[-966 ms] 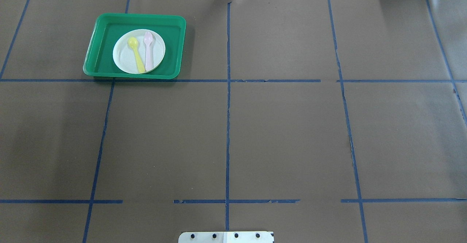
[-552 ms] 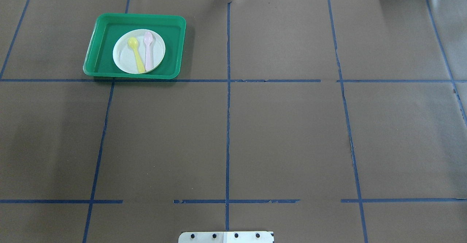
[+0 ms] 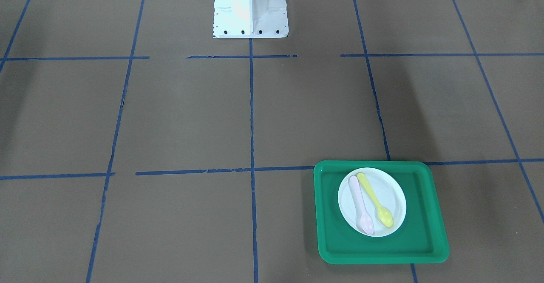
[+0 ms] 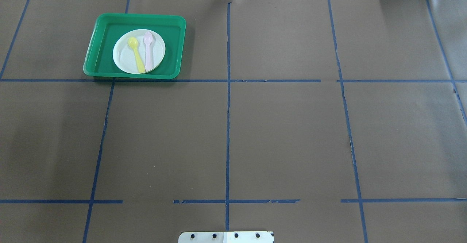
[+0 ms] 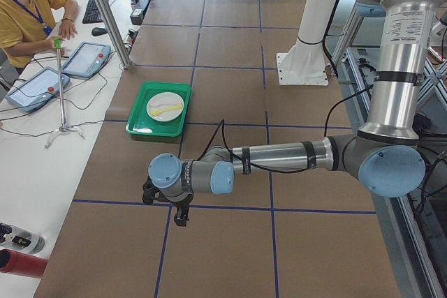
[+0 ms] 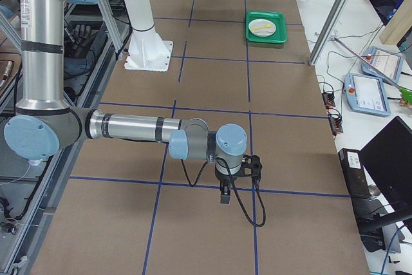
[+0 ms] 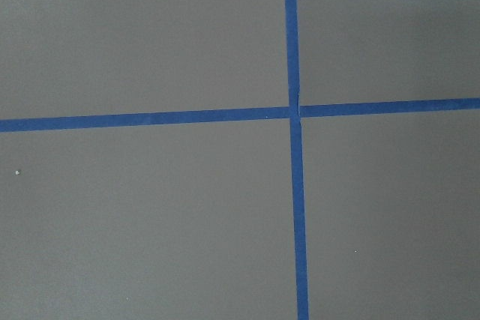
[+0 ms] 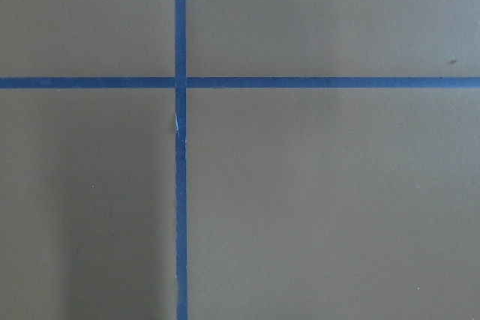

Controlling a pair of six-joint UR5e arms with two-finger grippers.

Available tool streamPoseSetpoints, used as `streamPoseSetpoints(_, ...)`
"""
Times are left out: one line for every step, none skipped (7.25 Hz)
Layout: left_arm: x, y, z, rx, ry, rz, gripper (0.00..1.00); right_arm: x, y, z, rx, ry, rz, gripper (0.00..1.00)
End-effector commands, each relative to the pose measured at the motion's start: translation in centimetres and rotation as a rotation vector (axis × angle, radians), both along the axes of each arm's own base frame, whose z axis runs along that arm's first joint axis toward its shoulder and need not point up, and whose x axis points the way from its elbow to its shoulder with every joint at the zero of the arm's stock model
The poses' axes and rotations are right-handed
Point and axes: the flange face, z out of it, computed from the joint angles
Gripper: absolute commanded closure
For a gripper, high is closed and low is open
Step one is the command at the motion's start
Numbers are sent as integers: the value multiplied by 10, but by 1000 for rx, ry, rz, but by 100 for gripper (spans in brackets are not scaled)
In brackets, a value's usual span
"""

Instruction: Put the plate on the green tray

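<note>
Left jaws, right jaws: shown only in the side views; both wide open.
Front view: plate (image 3: 393,196) flat inside green tray (image 3: 331,232), bearing pink spoon (image 3: 360,204) and yellow spoon (image 3: 375,200).
Overhead: tray at the far left of the bench (image 4: 292,126).
Left side view: left arm (image 5: 279,155) low over bare bench, well apart from tray.
Right side view: right arm (image 6: 129,127) likewise.
Wrist views: tape lines (image 7: 292,110) only.
Judgement: placement looks complete; nothing left.

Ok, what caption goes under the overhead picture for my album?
White plate holding a yellow spoon and pink spoon, resting inside the green tray.
</note>
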Motion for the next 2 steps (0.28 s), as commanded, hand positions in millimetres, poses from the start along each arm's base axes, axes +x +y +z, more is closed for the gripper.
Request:
streamPoseSetpoints(-1, 0, 0, 0, 0, 0, 0, 0, 0, 0, 0, 0, 0, 0)
streamPoseSetpoints(-1, 0, 0, 0, 0, 0, 0, 0, 0, 0, 0, 0, 0, 0)
